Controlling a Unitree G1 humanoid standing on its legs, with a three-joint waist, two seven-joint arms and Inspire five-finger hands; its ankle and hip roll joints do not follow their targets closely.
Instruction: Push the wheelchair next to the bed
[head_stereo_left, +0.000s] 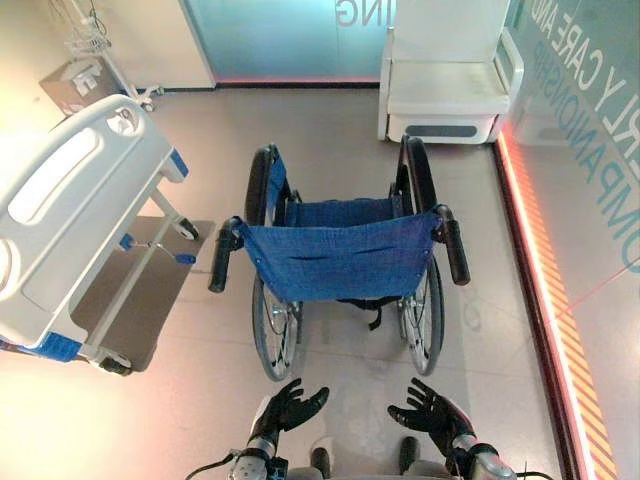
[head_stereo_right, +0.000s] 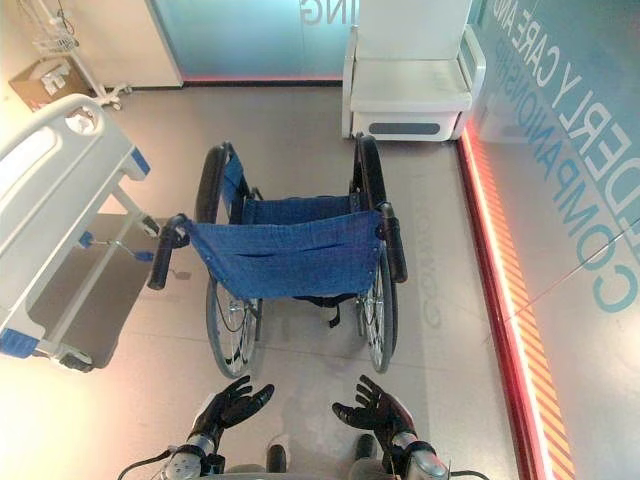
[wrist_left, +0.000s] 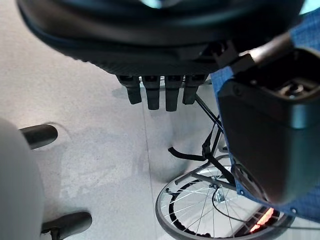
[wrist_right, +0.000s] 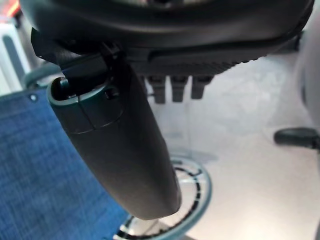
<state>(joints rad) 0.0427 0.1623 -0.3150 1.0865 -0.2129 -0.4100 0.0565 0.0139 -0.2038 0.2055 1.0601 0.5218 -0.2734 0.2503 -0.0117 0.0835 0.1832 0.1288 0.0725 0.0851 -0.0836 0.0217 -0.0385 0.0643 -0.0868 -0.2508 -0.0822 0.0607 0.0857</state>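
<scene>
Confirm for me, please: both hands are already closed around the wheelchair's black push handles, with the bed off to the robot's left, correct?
Not quite. In the left eye view the left hand and right hand are open, short of the wheelchair and its push handles. The bed is indeed to the left.

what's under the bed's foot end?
Under the bed foot end: a dark floor mat, the white frame legs and black casters. Further under the mattress is covered, so can't tell. The wheelchair stands apart to its right, both robot hands open behind it.
</scene>
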